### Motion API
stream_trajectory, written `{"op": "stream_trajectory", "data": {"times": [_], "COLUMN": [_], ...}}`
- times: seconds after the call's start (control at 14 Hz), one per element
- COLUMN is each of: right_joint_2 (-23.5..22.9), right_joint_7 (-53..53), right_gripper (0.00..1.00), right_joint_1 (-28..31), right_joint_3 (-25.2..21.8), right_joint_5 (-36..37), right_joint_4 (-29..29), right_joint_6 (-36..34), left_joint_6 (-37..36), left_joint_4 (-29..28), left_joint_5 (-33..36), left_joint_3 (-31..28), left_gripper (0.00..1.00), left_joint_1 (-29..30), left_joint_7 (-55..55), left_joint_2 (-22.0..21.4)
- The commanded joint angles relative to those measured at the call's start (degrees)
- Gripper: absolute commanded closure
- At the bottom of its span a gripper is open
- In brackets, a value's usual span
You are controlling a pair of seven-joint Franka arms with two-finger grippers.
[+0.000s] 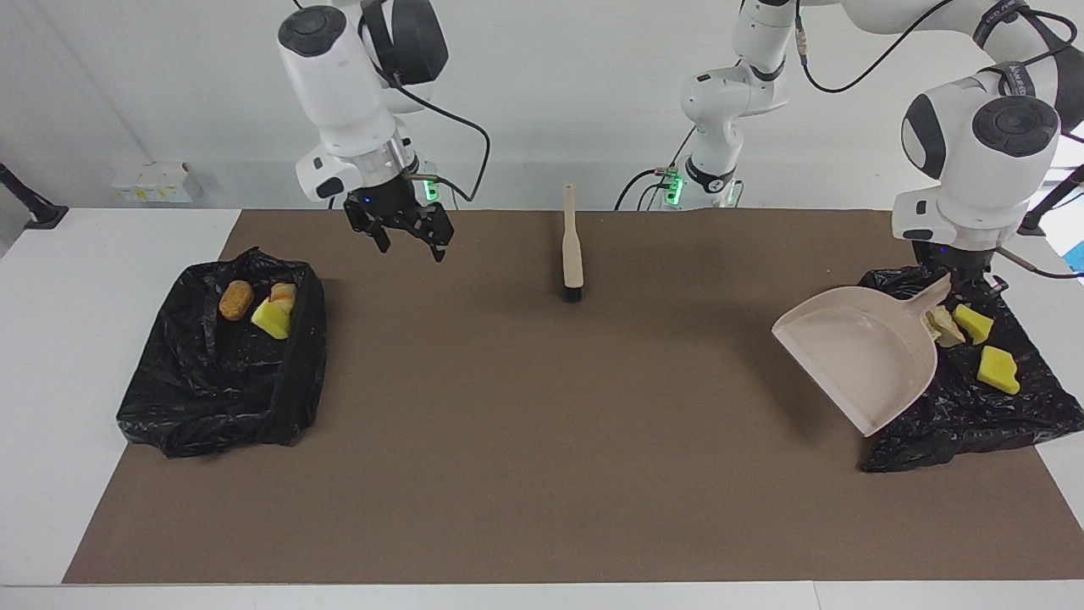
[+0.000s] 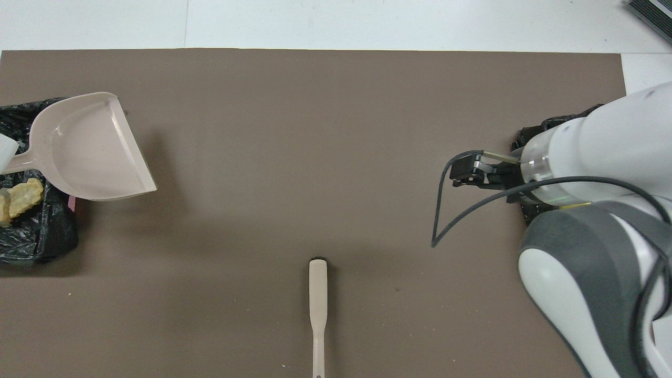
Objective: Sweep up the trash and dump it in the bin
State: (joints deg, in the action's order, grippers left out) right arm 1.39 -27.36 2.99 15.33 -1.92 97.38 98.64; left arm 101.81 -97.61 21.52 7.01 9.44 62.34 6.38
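Note:
The beige dustpan [image 1: 855, 356] [image 2: 89, 149] hangs empty over the mat beside the black-bagged bin [image 1: 957, 424] [image 2: 31, 241] at the left arm's end. My left gripper [image 1: 963, 284] is shut on its handle. In that bin lies trash: two yellow wedges [image 1: 998, 369] and pale chunks [image 1: 940, 324] [image 2: 23, 197]. The beige brush [image 1: 573, 254] [image 2: 317, 304] lies alone on the mat, close to the robots. My right gripper [image 1: 409, 241] [image 2: 470, 170] is open and holds nothing, in the air over the mat beside the other bin [image 1: 220, 381].
The bin at the right arm's end holds an orange-tan piece [image 1: 236, 300] and a yellow wedge [image 1: 271, 318]; in the overhead view my right arm covers most of it. The brown mat [image 1: 542, 440] spans the table between the bins.

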Motion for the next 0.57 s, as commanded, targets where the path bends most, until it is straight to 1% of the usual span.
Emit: {"op": "stream_trajectory", "data": {"times": [0.0,0.21,0.5], "right_joint_2": [-1.7,-1.7,-1.7], "right_joint_7": [1.9,1.9,2.0], "right_gripper": [0.0,0.0,0.0], "right_joint_1": [0.6,1.8,2.5], "right_joint_3": [0.8,0.6,0.6], "right_joint_5": [6.0,6.1,6.4], "right_joint_4": [-6.7,-9.2,-10.6], "right_joint_6": [-4.3,-8.2,-9.3], "left_joint_6": [-2.2,-2.9,-3.1], "left_joint_4": [-2.2,-4.0,-4.6], "left_joint_5": [-4.1,-7.5,-11.9], "left_joint_3": [-0.8,-0.8,-0.8], "left_gripper": [1.0,1.0,1.0], "left_joint_1": [-3.7,-8.8,-15.9], "left_joint_7": [-12.2,-27.6,-47.6], "left_joint_2": [-2.4,-3.6,-4.4]}}
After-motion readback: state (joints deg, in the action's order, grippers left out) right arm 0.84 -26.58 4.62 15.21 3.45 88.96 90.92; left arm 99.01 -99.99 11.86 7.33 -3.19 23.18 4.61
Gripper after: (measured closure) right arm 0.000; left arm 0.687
